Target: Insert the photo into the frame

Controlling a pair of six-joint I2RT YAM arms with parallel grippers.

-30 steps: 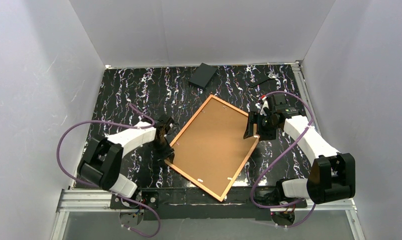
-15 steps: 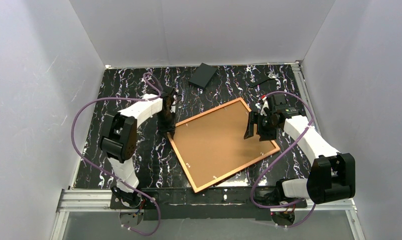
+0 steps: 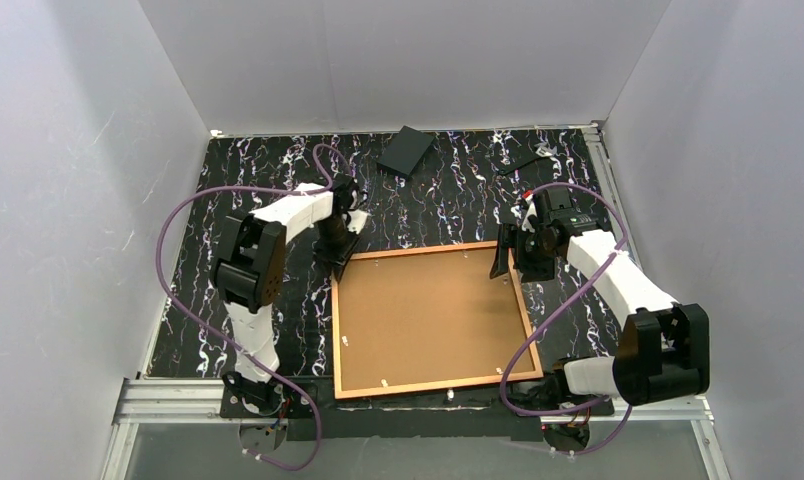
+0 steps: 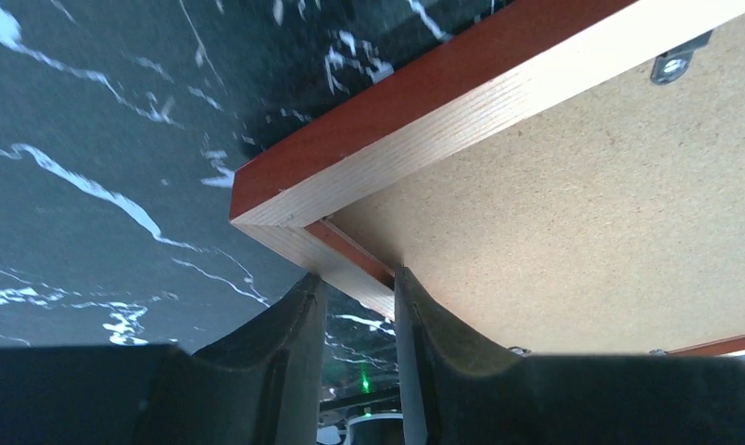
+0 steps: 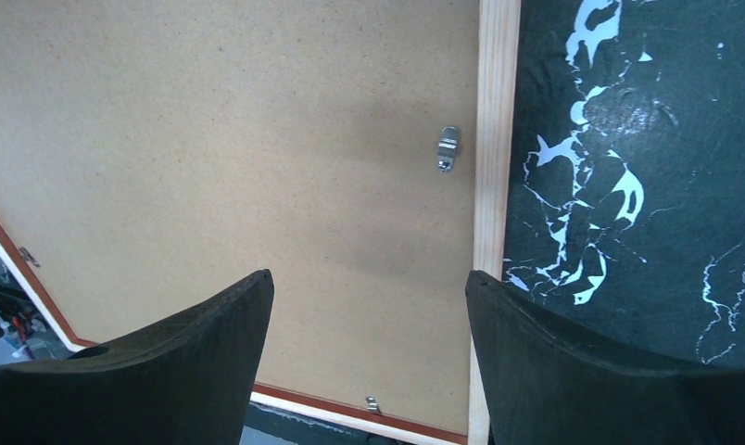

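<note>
The frame (image 3: 335, 330) lies back up at the near edge of the table, square to its edges, with a plain brown backing board (image 3: 428, 315) filling it. The photo is hidden or out of view. My left gripper (image 3: 338, 258) is at the frame's far left corner. In the left wrist view, the left gripper (image 4: 355, 283) is shut on the frame's side rail (image 4: 424, 139) beside the board (image 4: 582, 232). My right gripper (image 3: 506, 262) hovers open over the far right corner. The right wrist view shows the right gripper (image 5: 369, 287) spread above the board (image 5: 258, 139) and the pale rail (image 5: 495, 139).
A black box (image 3: 406, 151) lies at the far middle of the marbled table (image 3: 238, 190). Small dark items (image 3: 526, 160) lie at the far right. White walls close three sides. Small metal clips (image 5: 448, 148) hold the board in the frame.
The frame has swung clockwise from a diamond tilt to square with the table. My left gripper carried its corner toward the far left. The right gripper stayed in place.
</note>
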